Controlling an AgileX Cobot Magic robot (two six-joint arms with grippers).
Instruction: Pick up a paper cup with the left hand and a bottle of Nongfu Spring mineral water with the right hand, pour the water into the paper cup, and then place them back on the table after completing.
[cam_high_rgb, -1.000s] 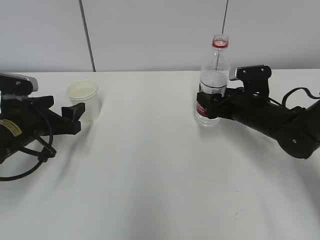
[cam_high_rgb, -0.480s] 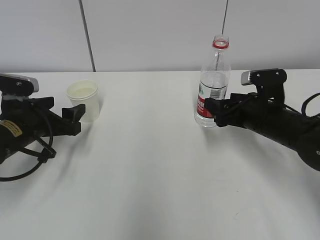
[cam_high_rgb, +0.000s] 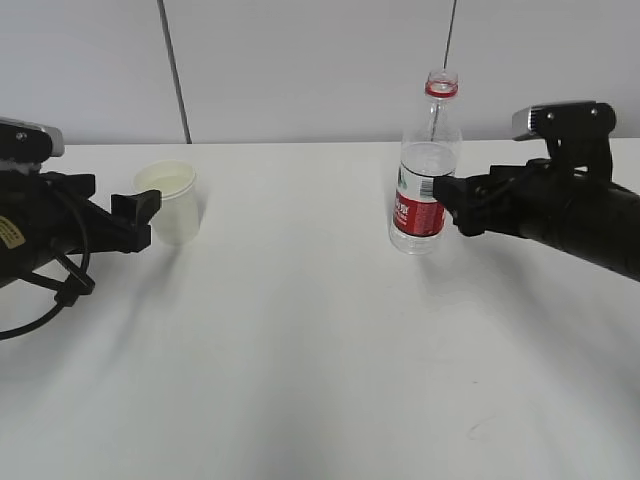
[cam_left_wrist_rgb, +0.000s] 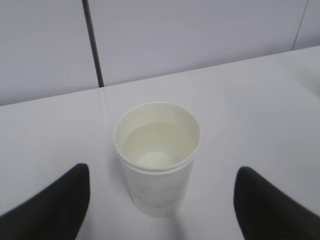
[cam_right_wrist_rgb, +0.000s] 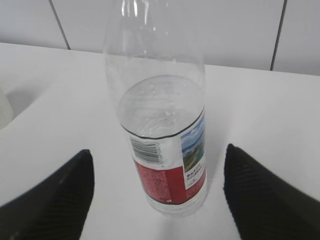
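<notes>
We see the paper cup (cam_high_rgb: 172, 203) standing upright on the white surface (cam_high_rgb: 300, 330), mouth up, with water (cam_left_wrist_rgb: 157, 145) already inside it. It sits just ahead of the left hand's gripper (cam_high_rgb: 140, 215), whose 2 fingers (cam_left_wrist_rgb: 50, 207) are spread wide to either side of the cup and clear of its wall in the left wrist view.

The bottle (cam_high_rgb: 423, 165) stands upright too, long axis vertical, uncapped neck pointing up, red label low on its body, roughly half full. It lies straight in front of the right hand's gripper (cam_high_rgb: 452, 205), just off the fingertips; that gripper is also spread, touching nothing.

We judge that both things have been set down, so each arm needs only to draw straight back.
</notes>
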